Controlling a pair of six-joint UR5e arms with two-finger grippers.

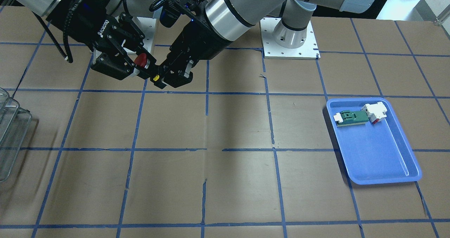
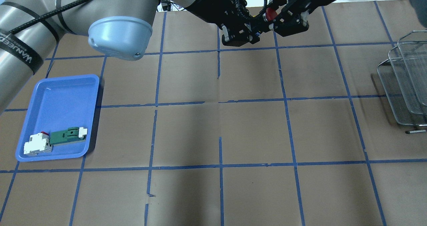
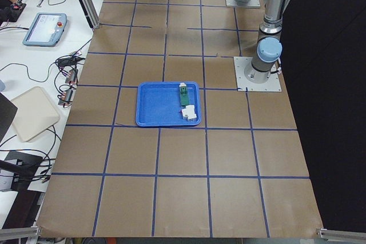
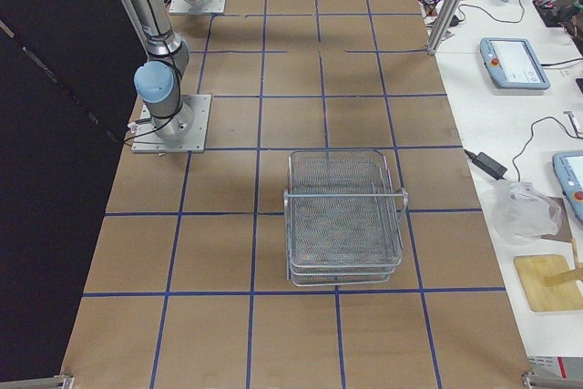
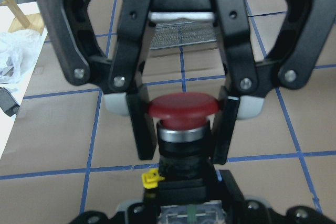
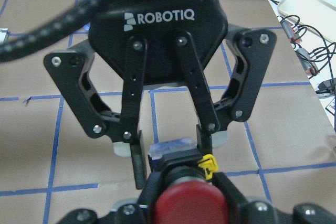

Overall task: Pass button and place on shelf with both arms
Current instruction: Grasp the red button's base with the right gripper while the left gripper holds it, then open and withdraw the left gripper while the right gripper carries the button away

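The right gripper point(image 5: 183, 153) pinches the button point(image 5: 182, 106) under its cap while the left gripper point(image 6: 171, 161), opposite, is letting go of its base; it is likely light, rigid and slick-domed, so best held by the black body.

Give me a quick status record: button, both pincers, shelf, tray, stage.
button: held in the air between both pincers
left pincer: fingers on the button's black base, opening
right pincer: fingers on the collar under the red cap, apparently shut
shelf: robot's right side, button not on it
blue tray: robot's left side, holds green-and-white connector and white block
stage: handover under way, placing not yet done
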